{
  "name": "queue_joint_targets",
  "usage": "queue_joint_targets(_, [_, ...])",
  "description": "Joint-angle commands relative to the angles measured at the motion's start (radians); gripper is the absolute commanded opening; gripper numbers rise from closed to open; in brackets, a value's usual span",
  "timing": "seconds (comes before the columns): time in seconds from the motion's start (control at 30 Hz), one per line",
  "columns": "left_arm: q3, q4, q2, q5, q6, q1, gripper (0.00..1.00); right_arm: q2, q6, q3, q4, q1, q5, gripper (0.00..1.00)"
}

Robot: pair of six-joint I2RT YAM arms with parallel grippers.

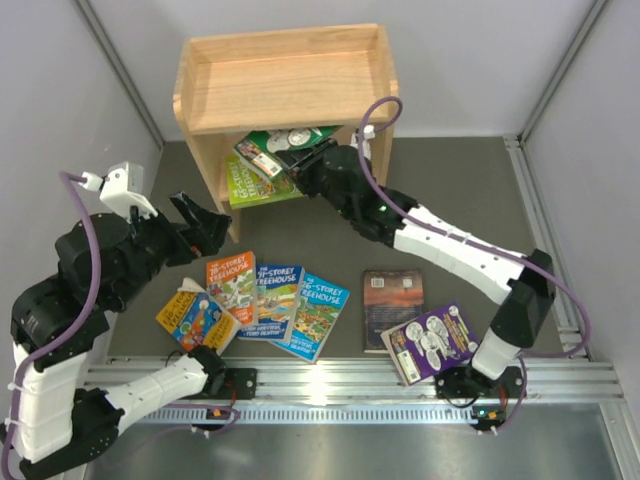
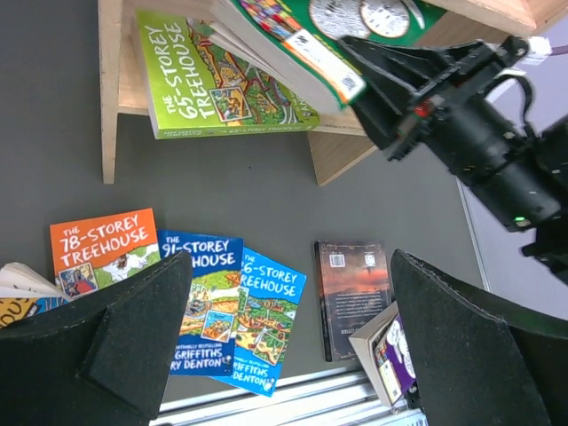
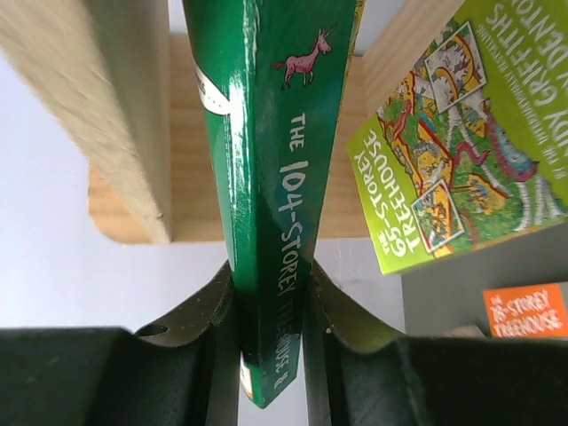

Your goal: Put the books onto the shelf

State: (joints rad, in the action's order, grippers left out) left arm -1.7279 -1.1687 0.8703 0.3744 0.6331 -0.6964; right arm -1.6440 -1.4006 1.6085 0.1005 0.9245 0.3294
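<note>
The light wood shelf [image 1: 285,80] stands at the back. My right gripper [image 1: 305,165] is shut on the spine of a dark green book [image 3: 275,133], holding it in the opening of the lower tier, above a light green book [image 1: 250,182] that lies there. On the table lie a yellow book [image 1: 190,315], an orange one [image 1: 230,283], two blue ones [image 1: 270,300] [image 1: 318,315], a dark brown one [image 1: 392,308] and a purple one [image 1: 430,342]. My left gripper [image 1: 200,225] hangs open and empty above the table, left of the shelf.
An aluminium rail [image 1: 350,380] runs along the near edge in front of the books. Grey walls close in on both sides. The shelf's top tier [image 1: 290,75] holds nothing.
</note>
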Motion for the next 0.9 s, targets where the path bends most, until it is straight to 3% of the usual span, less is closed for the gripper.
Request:
queue_joint_targets(0.0, [-0.041, -0.063, -0.013, -0.008, 0.011, -0.003, 0.99, -0.069, -0.050, 0.099, -0.162, 0.069, 0.253, 0.00])
queue_joint_targets(0.2, [-0.139, -0.156, -0.017, -0.043, -0.009, -0.003, 0.99, -0.266, -0.138, 0.290, -0.104, 0.180, 0.501, 0.00])
queue_joint_targets(0.37, [-0.208, -0.207, -0.024, -0.092, -0.041, -0.003, 0.99, -0.391, -0.273, 0.346, -0.104, 0.240, 0.591, 0.00])
queue_joint_targets(0.6, [-0.272, -0.266, -0.039, -0.086, -0.095, -0.005, 0.99, -0.431, -0.353, 0.406, 0.059, 0.281, 0.759, 0.00])
queue_joint_targets(0.87, [-0.300, -0.276, -0.053, -0.089, -0.141, -0.006, 0.99, -0.488, -0.334, 0.464, 0.064, 0.266, 0.783, 0.00])
